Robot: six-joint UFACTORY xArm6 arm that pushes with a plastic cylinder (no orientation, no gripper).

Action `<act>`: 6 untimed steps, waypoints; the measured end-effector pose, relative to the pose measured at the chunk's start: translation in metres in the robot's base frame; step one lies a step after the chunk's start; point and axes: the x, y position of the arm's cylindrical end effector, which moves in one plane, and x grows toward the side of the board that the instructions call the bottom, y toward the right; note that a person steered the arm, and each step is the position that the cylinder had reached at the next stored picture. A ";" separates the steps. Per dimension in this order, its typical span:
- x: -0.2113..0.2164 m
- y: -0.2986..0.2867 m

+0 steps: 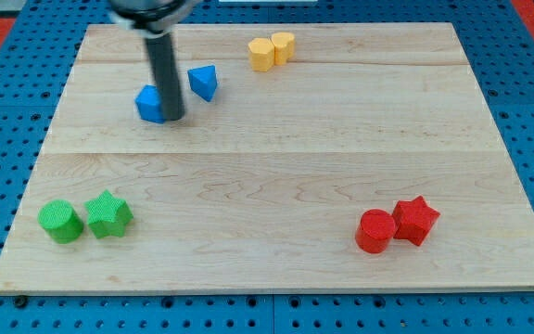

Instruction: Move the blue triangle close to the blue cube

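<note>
The blue triangle lies near the view's top, left of centre, on the wooden board. The blue cube lies just to its lower left, a short gap away. My dark rod comes down from the view's top and my tip stands at the cube's right edge, touching or nearly touching it, below and left of the triangle. The rod hides part of the cube's right side.
Two yellow blocks sit together at the view's top centre. A green cylinder and a green star sit at the bottom left. A red cylinder and a red star sit at the bottom right.
</note>
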 end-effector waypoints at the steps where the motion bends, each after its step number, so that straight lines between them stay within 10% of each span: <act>1: 0.011 -0.051; 3: -0.032 0.133; 6: -0.073 0.087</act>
